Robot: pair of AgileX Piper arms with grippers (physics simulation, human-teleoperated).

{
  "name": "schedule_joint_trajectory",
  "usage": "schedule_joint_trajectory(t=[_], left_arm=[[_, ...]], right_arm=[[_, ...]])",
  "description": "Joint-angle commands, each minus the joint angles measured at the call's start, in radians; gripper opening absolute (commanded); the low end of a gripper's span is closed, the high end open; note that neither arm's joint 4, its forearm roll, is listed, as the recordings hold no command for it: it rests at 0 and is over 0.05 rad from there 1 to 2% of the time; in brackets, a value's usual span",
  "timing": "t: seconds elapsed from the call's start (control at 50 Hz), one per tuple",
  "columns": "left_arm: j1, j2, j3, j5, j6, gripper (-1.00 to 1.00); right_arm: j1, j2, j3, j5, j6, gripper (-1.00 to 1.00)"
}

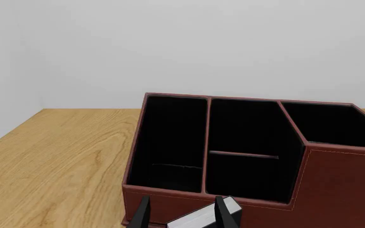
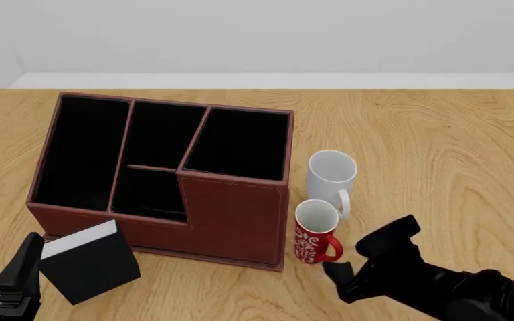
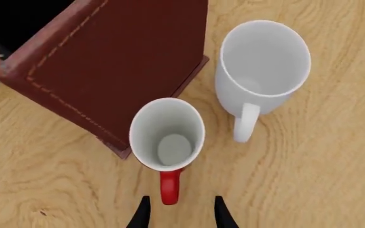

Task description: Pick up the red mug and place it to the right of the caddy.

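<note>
Front view: the red mug (image 2: 316, 231) stands upright on the worktop (image 2: 436, 147), against the caddy's (image 2: 230, 221) right front corner, near a white mug (image 2: 331, 175).

Right wrist view: the right gripper (image 3: 180, 209), jaws apart, straddles the mug's handle (image 3: 169, 186); rigid and probably slippery, so that handle looks the best hold.

Left wrist view: the left gripper (image 1: 181, 213), jaws apart, sits idle at a black box (image 1: 205, 219).

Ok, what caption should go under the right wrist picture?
Right gripper, open, lined up on the red mug handle, beside the caddy and white mug.
</note>
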Motion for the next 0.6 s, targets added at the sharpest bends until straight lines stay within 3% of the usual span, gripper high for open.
schedule_joint_trajectory(t=[0.02,0.6], left_arm=[[0.000,0.000,0.000,0.000,0.000,1.00],[0.000,0.000,0.000,0.000,0.000,1.00]], right_arm=[[-0.007,-0.116,0.002,0.099,-0.010,1.00],[-0.008,-0.413,-0.068,0.399,-0.029,1.00]])
